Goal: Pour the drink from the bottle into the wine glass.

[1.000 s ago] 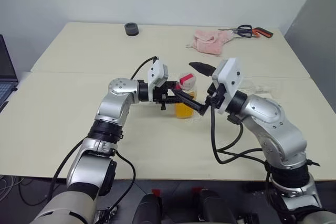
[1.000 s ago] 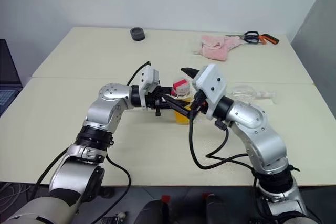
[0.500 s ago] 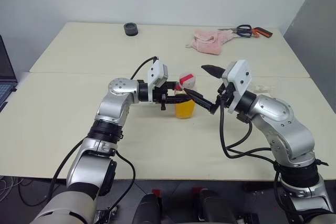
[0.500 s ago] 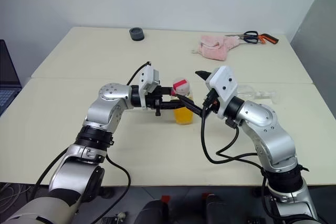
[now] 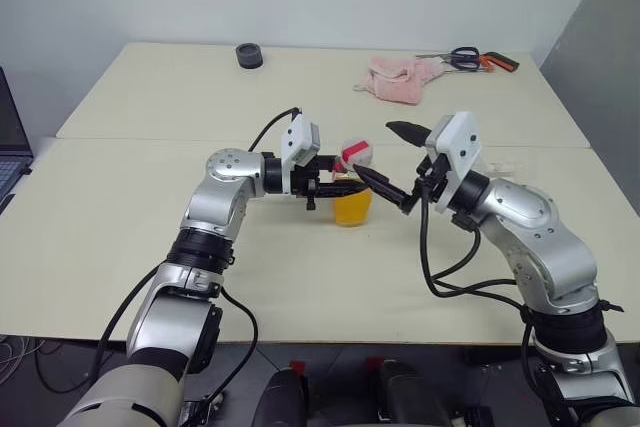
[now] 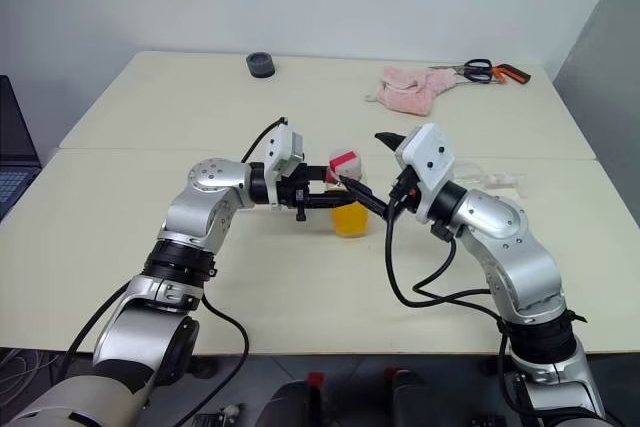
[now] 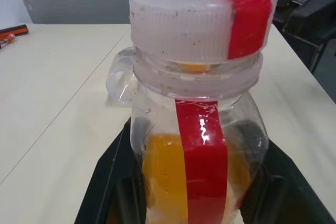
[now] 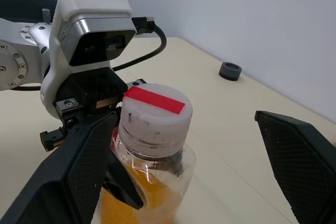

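Orange drink [image 5: 352, 209] half-fills the capped bottle [image 5: 353, 184], clamped upright by the left end effector [image 5: 335, 179] over the counter [image 5: 120, 207]; the right end effector [image 5: 392, 161] gapes wide around its cap.

A clear, glossy plastic bottle [image 7: 197, 145] is seen with a ribbed white cap [image 7: 199, 17] crossed by smooth red tape [image 7: 202, 166], opaque orange drink [image 8: 142, 200] within. The black fingers [image 8: 79, 166] are finished in matt, finely textured plastic. The table [image 5: 150, 217] is surfaced in smooth, matt cream laminate. A soft pink cloth [image 5: 402, 80] is shown crumpled.
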